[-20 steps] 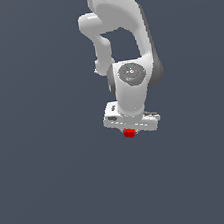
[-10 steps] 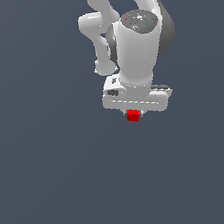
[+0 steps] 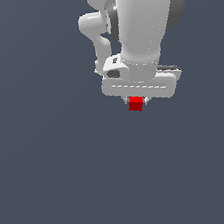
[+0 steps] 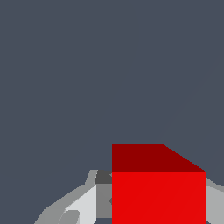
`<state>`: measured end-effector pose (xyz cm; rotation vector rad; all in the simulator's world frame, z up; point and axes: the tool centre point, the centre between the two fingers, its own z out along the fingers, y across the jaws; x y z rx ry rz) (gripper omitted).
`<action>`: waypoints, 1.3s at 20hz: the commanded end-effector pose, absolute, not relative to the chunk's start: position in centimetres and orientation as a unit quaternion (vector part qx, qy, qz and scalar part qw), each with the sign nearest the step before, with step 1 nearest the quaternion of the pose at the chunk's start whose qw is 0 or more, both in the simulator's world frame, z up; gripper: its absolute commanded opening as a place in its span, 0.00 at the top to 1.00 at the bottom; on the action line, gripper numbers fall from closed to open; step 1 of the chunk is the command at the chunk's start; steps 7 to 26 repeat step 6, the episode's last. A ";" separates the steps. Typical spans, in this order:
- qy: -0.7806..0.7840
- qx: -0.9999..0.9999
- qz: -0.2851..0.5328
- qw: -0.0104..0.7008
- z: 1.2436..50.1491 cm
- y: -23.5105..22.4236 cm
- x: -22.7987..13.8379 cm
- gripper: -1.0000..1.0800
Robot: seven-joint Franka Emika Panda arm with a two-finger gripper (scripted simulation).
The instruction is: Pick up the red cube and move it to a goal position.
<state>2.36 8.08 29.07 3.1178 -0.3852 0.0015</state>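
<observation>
The red cube [image 3: 135, 103] is a tiny bright red block held just under the white hand of my arm, in the exterior view's upper middle. My gripper [image 3: 136, 103] is shut on it, with the fingers mostly hidden behind the cube and the hand. In the wrist view the red cube [image 4: 158, 189] fills the space between the two grey-white fingers [image 4: 83, 204], which press on its sides. The cube is lifted off the grey surface.
The white arm [image 3: 142, 24] rises out of the exterior view's top. A plain dark grey surface [image 3: 68, 180] lies all around below. No other object shows.
The arm has risen toward the camera with the cube in the gripper; the hand and the cube look larger and sit higher and further to the exterior view's right.
</observation>
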 end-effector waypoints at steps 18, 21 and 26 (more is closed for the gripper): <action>-0.123 0.992 0.000 0.000 29.5 8.2 2.5 1.00; -0.123 0.992 0.000 0.000 29.5 8.2 2.5 1.00; -0.123 0.992 0.000 0.000 29.5 8.2 2.5 1.00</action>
